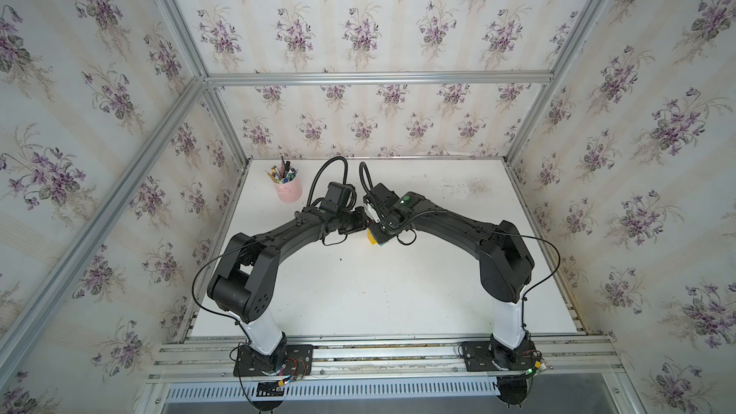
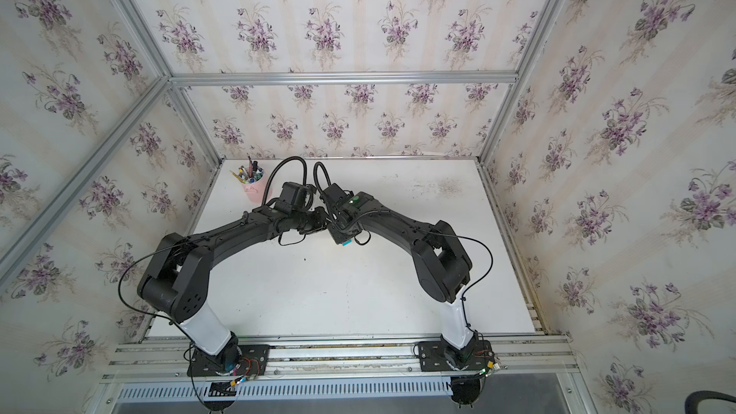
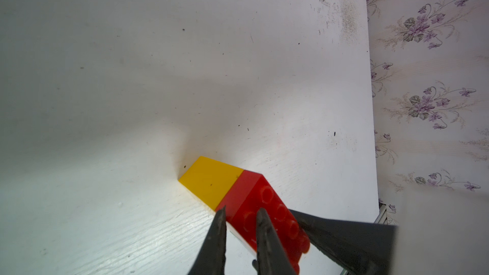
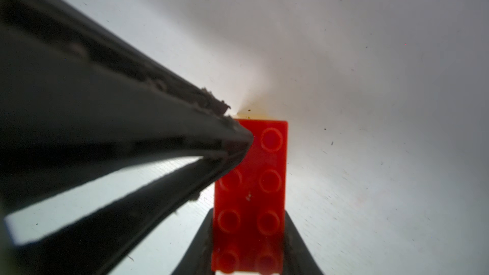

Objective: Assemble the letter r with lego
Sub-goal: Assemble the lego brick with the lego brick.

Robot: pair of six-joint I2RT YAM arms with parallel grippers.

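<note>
As left jaws crowd red brick (image 4: 264, 194), pen cup (image 1: 289, 192) apart

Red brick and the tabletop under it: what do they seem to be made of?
The red brick: probably hard moulded plastic, glossy; crisp edges, round studs, bright highlights. The tabletop: looks like white painted or laminated board, matt; faint woodgrain texture, dark specks.

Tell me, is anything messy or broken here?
Nothing is spilled or broken. The white table has a grubby speckled smudge near its far right corner, and the left gripper has ragged, worn fingertips.
</note>
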